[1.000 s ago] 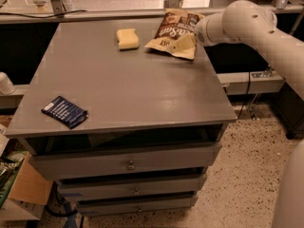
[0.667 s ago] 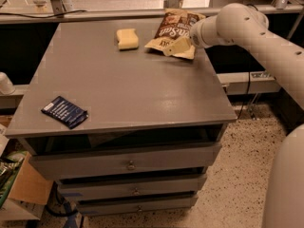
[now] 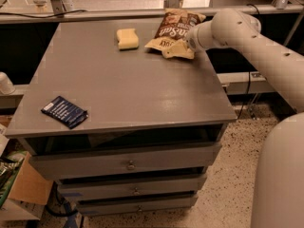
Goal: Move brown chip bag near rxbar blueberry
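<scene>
The brown chip bag (image 3: 172, 28) lies at the far right of the grey cabinet top (image 3: 137, 89), dark brown with tan-yellow ends. My gripper (image 3: 191, 38) is at the bag's right edge, at the end of the white arm that reaches in from the right, and its tan fingers show in front of the bag's near end. The rxbar blueberry (image 3: 64, 111), a small flat navy wrapper, lies near the front left corner of the top, far from the bag.
A pale yellow sponge-like block (image 3: 127, 38) sits left of the bag at the back. The cabinet has drawers (image 3: 128, 164) below. A cardboard box (image 3: 23, 189) stands on the floor at the left. A counter runs behind the cabinet.
The arm and its wrist have shifted a little to the left against the bag. The bag stays at about the same spot. The rxbar and the block have not moved.
</scene>
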Robot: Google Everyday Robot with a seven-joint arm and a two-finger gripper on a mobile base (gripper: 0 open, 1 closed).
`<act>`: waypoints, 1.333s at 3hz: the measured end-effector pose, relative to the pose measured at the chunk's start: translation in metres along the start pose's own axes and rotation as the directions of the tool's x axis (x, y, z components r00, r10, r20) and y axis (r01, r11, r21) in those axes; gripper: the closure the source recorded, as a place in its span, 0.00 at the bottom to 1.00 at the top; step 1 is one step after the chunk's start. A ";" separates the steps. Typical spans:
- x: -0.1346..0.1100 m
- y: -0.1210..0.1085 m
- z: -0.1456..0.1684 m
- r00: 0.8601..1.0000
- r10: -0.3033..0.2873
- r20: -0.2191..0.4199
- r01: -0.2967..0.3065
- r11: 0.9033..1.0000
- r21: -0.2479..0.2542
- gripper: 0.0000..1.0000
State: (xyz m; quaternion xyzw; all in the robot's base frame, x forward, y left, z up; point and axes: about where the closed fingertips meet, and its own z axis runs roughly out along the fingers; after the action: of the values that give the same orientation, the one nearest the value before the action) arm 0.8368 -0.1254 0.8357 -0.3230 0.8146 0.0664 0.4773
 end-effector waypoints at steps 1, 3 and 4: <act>0.004 0.002 0.002 1.000 0.003 -0.005 -0.003 1.000 -0.006 0.41; 0.002 0.001 0.000 1.000 0.003 -0.005 -0.003 1.000 -0.006 0.86; 0.000 0.001 -0.001 1.000 0.003 -0.005 -0.003 1.000 -0.006 1.00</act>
State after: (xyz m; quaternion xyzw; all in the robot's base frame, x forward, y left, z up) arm 0.8357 -0.1249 0.8363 -0.3233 0.8161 0.0689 0.4742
